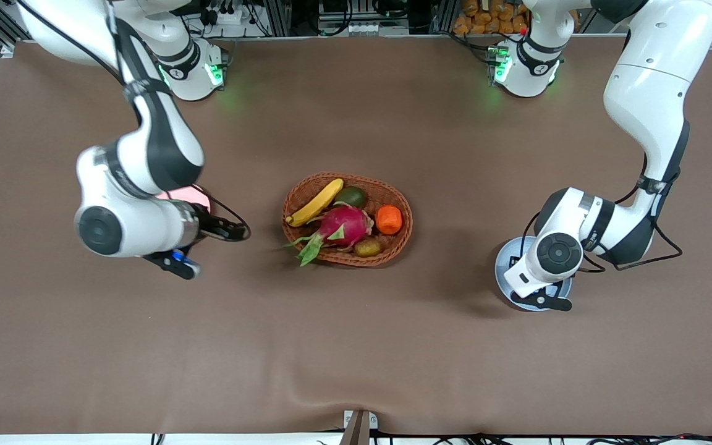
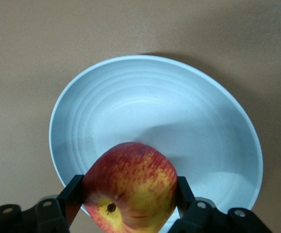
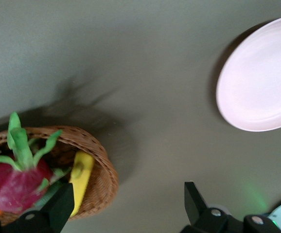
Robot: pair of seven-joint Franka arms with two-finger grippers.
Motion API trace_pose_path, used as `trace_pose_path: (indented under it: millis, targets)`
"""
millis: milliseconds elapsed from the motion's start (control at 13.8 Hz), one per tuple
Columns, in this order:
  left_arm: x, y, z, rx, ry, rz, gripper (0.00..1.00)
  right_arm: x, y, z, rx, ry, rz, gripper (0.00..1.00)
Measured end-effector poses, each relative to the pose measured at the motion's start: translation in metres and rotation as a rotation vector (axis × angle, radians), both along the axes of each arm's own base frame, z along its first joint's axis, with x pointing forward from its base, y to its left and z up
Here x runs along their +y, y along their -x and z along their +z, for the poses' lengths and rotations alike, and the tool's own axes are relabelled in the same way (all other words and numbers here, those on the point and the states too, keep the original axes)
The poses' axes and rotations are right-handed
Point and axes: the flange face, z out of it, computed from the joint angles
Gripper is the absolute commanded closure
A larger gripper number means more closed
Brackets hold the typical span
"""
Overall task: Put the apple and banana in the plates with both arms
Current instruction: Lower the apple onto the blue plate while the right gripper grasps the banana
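My left gripper is shut on the apple, red with yellow patches, and holds it above the edge of the pale blue plate. In the front view the left wrist covers most of this plate and hides the apple. The banana lies in the wicker basket and also shows in the right wrist view. My right gripper is open and empty, over the table between the pale pink plate and the basket. The right arm covers most of the pink plate in the front view.
The basket at the table's middle also holds a pink dragon fruit, an orange fruit, a dark green fruit and a small brown one. A brown cloth covers the table.
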Motion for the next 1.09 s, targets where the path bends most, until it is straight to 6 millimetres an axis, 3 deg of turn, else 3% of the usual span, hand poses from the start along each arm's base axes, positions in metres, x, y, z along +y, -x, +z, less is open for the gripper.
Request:
trace_pose_path:
  millis: [217, 290, 362, 435, 507, 652, 725, 797, 870, 942, 1014, 1087]
  targets:
    - [0.002, -0.001, 0.001, -0.012, -0.025, -0.021, 0.98, 0.029, 0.002, -0.034, 0.003, 0.031, -0.047, 0.0]
    - [0.002, -0.002, 0.001, -0.014, -0.03, -0.026, 0.94, 0.041, 0.004, -0.044, 0.0, 0.043, -0.067, 0.0]
    - [0.003, -0.002, 0.001, -0.017, -0.037, -0.032, 0.89, 0.054, 0.006, -0.053, -0.002, 0.058, -0.09, 0.04]
    - [0.004, -0.002, 0.0, -0.018, -0.042, -0.037, 0.78, 0.066, 0.01, -0.06, -0.003, 0.07, -0.106, 0.08]
    - [0.004, -0.002, -0.002, -0.017, -0.048, -0.042, 0.77, 0.076, 0.014, -0.064, 0.0, 0.078, -0.109, 0.17]
    - [0.006, -0.002, -0.008, -0.019, -0.074, -0.066, 0.77, 0.087, 0.02, -0.069, 0.006, 0.087, -0.104, 0.22]
    - [0.006, -0.001, -0.011, -0.016, -0.08, -0.073, 0.66, 0.087, 0.02, -0.07, 0.008, 0.09, -0.108, 0.25]
    - [0.006, -0.001, -0.013, -0.013, -0.081, -0.074, 0.46, 0.086, 0.02, -0.072, 0.01, 0.092, -0.11, 0.28]
    - [0.006, -0.001, -0.015, -0.01, -0.081, -0.075, 0.34, 0.086, 0.02, -0.075, 0.015, 0.095, -0.111, 0.28]
    - [0.006, 0.0, -0.016, -0.01, -0.081, -0.075, 0.08, 0.086, 0.021, -0.079, 0.02, 0.099, -0.115, 0.32]
    - [0.006, -0.001, -0.015, -0.01, -0.081, -0.075, 0.0, 0.089, 0.022, -0.082, 0.026, 0.106, -0.122, 0.34]
    - [0.006, -0.001, -0.015, -0.011, -0.081, -0.074, 0.0, 0.092, 0.024, -0.085, 0.029, 0.109, -0.121, 0.38]
